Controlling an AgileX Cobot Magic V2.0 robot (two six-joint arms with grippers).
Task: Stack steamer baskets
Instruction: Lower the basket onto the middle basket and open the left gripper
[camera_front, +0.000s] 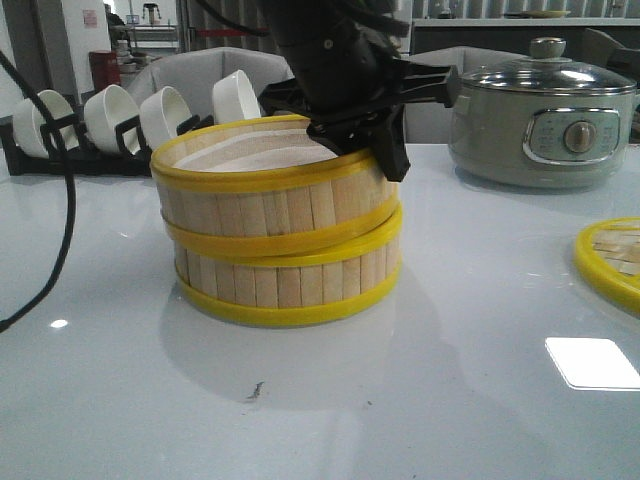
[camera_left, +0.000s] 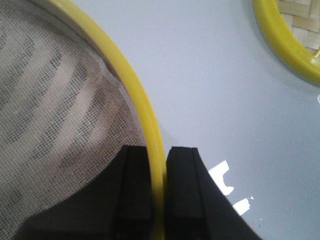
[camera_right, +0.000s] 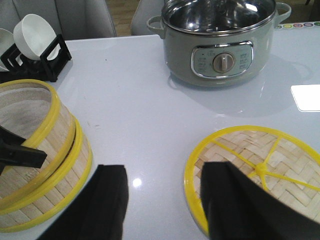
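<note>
On the white table (camera_front: 120, 400), centre-left, the two baskets are already one on the other: the lower basket (camera_front: 285, 285) flat on the table, the upper basket (camera_front: 270, 195) seated on it but tilted, its rim higher on the right and its lower ring not level with the rim beneath. The lid (camera_right: 252, 172) lies flat well apart to the right, woven top up, near the grey-green pot (camera_front: 545, 120); bowls (camera_front: 110, 115) sit in a rack behind. Left gripper (camera_left: 159, 192) is clamped on the upper basket's rim at its right side, one finger inside on the mesh liner, one outside. Right gripper (camera_right: 162, 200) hangs with fingers apart, holding nothing, just beside the lid. Step in hand looks like seating the upper basket: best to ease the held side straight down until both yellow rings sit level all round, then let go without dragging sideways, since a pull on the rim could slide the top one off. The lid likely goes on next, so the right arm should wait clear.
</note>
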